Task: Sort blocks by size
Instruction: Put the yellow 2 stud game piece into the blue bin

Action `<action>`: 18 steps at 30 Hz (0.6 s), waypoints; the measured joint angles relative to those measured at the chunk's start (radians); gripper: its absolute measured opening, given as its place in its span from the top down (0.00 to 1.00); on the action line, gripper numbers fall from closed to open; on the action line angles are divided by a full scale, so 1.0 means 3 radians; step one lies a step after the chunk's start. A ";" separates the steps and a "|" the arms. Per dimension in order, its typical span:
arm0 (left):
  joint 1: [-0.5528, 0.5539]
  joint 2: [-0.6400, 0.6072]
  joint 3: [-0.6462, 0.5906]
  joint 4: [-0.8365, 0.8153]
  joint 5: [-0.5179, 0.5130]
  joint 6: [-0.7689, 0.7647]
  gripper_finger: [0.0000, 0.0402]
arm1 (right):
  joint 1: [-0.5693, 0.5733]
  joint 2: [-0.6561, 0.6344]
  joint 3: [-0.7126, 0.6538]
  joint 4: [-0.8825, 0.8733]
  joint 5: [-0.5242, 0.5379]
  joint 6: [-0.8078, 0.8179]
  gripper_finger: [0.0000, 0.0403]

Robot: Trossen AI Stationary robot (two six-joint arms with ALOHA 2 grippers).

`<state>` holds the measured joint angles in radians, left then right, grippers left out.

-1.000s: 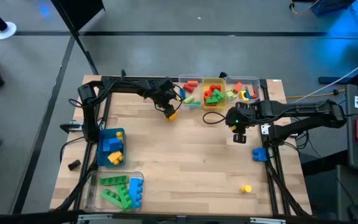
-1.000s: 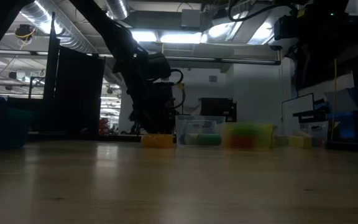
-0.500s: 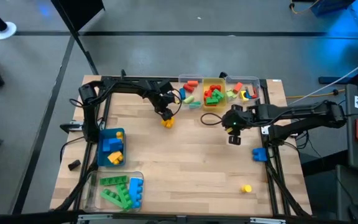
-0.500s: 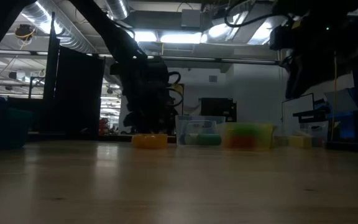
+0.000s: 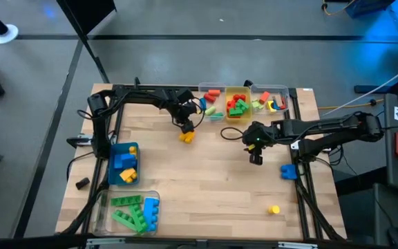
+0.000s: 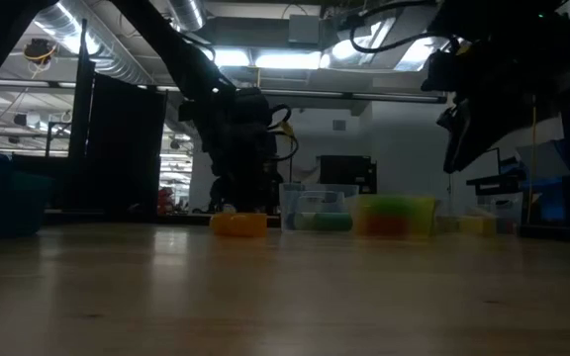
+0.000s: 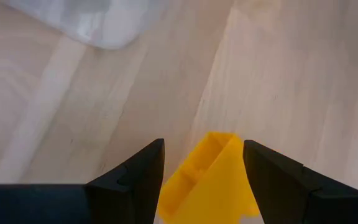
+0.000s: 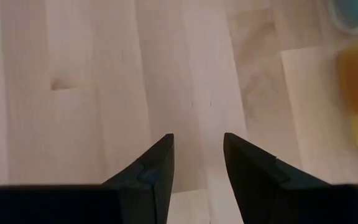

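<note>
Arms: two dark arms over the pale wooden tabletop (image 5: 206,180).
Left gripper (image 5: 184,129): near the far edge, fingers spread on either side of a small yellow plastic brick (image 5: 186,136) that rests on the wood; from the wrist view the brick (image 7: 211,180) sits between the fingers, contact unclear.
Right gripper (image 5: 256,158): hangs above bare wood right of centre, fingers parted, nothing between them (image 8: 194,168).
Loose bricks: three on the wood, counting that yellow one, a blue brick (image 5: 289,171) by the right edge and a tiny yellow one (image 5: 273,209) near the front.
Bins: two clear ones and a yellow one in a row at the far edge (image 5: 243,104), a blue bin (image 5: 124,164) and a clear bin (image 5: 131,211) at left, all holding bricks.
Change: the left gripper has shifted slightly by the yellow brick; the right gripper has drifted leftward.
</note>
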<state>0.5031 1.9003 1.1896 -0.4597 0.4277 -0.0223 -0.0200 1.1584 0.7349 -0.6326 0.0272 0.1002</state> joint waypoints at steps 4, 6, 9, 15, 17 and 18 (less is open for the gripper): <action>-0.0024 0.0000 0.0000 -0.0159 0.0004 0.0361 0.49 | 0.0000 0.0000 0.0000 -0.0004 -0.0079 0.0000 0.65; -0.0046 0.0000 0.0000 -0.0254 0.0010 0.0516 0.49 | 0.0000 0.0000 0.0000 -0.0003 -0.0103 -0.0001 0.65; -0.0082 0.0000 0.0000 -0.0314 0.0034 0.0626 0.49 | 0.0000 0.0000 0.0000 -0.0004 -0.0104 -0.0001 0.65; -0.0164 0.0000 0.0003 -0.0532 0.0061 0.0889 0.49 | 0.0000 0.0000 0.0001 -0.0006 -0.0104 0.0000 0.65; -0.0199 -0.0001 0.0003 -0.0646 0.0061 0.0896 0.49 | 0.0000 0.0000 0.0001 -0.0007 -0.0104 -0.0001 0.65; -0.0218 -0.0001 0.0003 -0.0690 0.0061 0.0897 0.49 | 0.0000 0.0000 0.0001 -0.0007 -0.0104 -0.0001 0.65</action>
<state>0.4377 1.8999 1.1904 -0.6667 0.4460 0.2469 -0.0200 1.1584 0.7353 -0.6346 -0.0040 0.0998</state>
